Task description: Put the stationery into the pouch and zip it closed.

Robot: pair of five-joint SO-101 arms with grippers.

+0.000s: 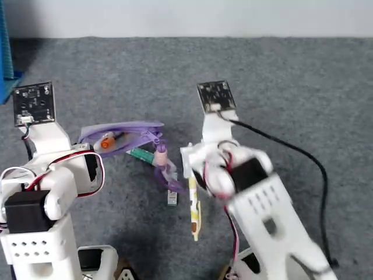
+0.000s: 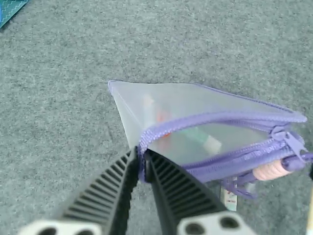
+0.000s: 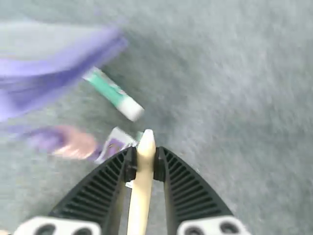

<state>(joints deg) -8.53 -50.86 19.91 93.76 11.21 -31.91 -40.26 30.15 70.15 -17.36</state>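
Loading stage, zip not yet drawn: my left gripper (image 2: 140, 157) is clenched on the purple zip edge of the pouch (image 2: 195, 110). It holds the mouth raised off the desk (image 1: 291, 87), left of centre in the high view. My right gripper (image 3: 145, 152) is grasping a cream pen (image 3: 141, 196) at lower centre of that view, just right of the pouch mouth and apart from it.

A green marker (image 3: 110, 93) lies on the desk beneath the raised pouch; its body shows through the clear wall. A pink piece (image 3: 73, 142) sits by the zip pull, and a small packet (image 1: 172, 197) lies on the desk just below the pouch.

I judge the pen is the item in hand. The next move calls for turning its tip toward the open mouth and sliding it in past the pink piece and the zip pull. Meanwhile my left grip must keep the mouth spread. The loose pieces and the zipping would follow.
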